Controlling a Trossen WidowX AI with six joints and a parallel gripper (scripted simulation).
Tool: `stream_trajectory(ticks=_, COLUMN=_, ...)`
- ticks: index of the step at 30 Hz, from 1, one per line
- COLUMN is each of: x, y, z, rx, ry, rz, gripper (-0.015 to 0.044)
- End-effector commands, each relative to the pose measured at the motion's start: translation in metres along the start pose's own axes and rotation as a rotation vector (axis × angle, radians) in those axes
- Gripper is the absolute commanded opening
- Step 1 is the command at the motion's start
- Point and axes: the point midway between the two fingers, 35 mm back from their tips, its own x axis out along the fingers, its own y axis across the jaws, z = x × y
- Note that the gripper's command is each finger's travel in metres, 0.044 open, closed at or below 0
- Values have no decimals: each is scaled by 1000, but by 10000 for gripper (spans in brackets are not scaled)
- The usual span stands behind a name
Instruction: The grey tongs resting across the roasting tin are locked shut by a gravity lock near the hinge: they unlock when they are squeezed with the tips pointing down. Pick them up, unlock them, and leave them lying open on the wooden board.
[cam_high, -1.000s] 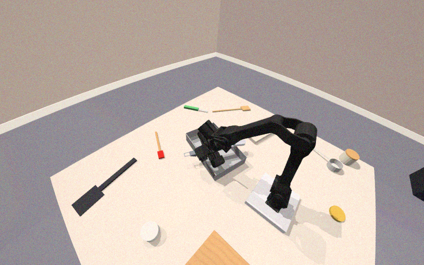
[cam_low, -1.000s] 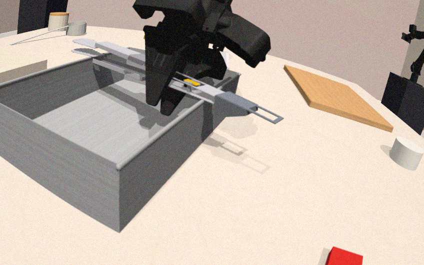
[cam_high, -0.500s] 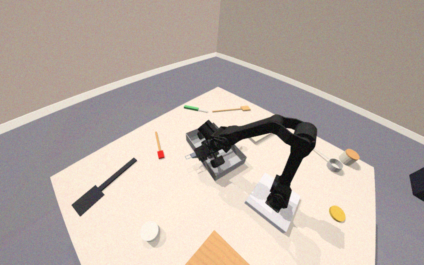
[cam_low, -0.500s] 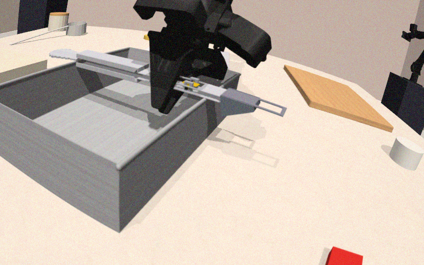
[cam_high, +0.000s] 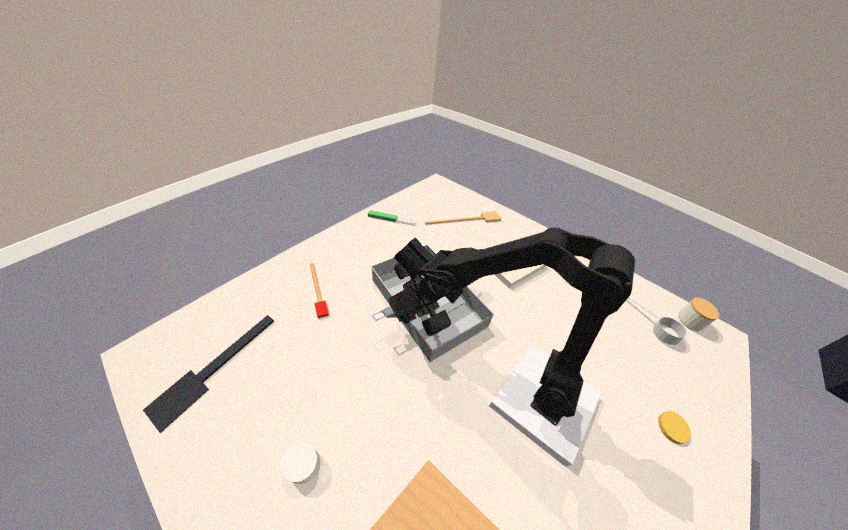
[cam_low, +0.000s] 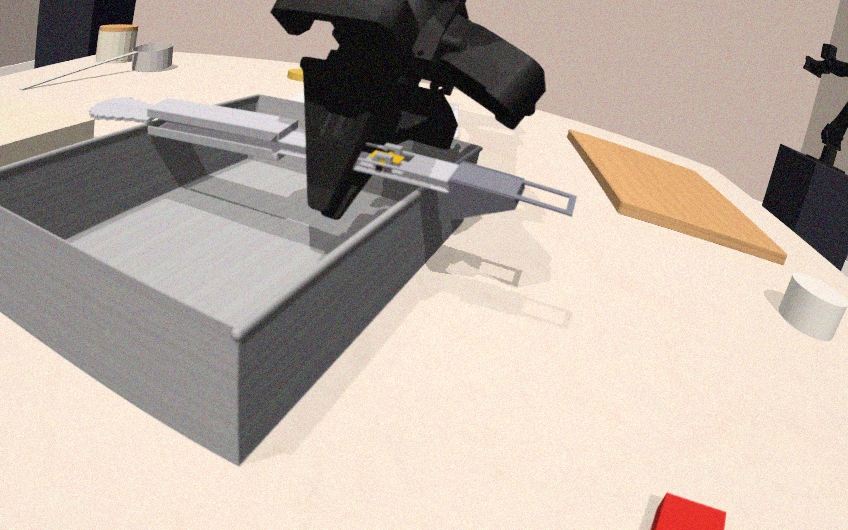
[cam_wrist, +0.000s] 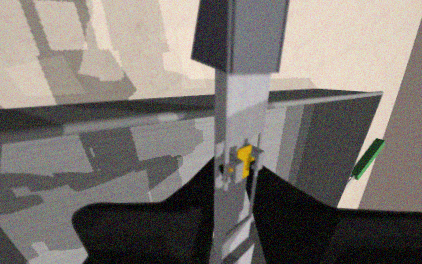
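The grey tongs (cam_high: 388, 312) (cam_low: 212, 114) (cam_wrist: 245, 110) lie nearly level across the roasting tin (cam_high: 459, 340) (cam_low: 156, 375) (cam_wrist: 327, 150). Their toothed tips are beyond the far rim and the dark hinge end with its wire loop sticks out over the near rim. A yellow lock piece (cam_low: 385, 156) (cam_wrist: 244, 161) shows near the hinge. My gripper (cam_high: 422, 310) (cam_low: 340, 190) (cam_wrist: 231, 161) is shut on the tongs, just tipward of the yellow piece. The arms are close together. Whether the tongs touch the rims is hard to tell. The wooden board (cam_high: 434, 500) (cam_low: 681, 193) bears nothing in view.
A white cylinder (cam_high: 300, 463) (cam_low: 812, 307) stands near the board. A red-headed brush (cam_high: 320, 308) and a black spatula (cam_high: 178, 400) lie to the left in the top view. A green-handled tool (cam_high: 382, 216) (cam_wrist: 369, 159) lies behind the tin. A sieve (cam_high: 669, 331) and a jar (cam_high: 698, 314) are at the right.
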Motion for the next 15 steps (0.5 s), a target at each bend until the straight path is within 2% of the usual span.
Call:
stream_trajectory(ticks=1, x=-37, y=-27, z=0, rx=9, ry=-3, rz=-30, gripper=-150)
stream_trajectory(ticks=4, x=-61, y=-38, z=0, rx=8, ry=-4, rz=-26, gripper=-150)
stream_trajectory(ticks=15, x=-61, y=-38, z=0, rx=9, ry=-4, rz=-24, gripper=-150)
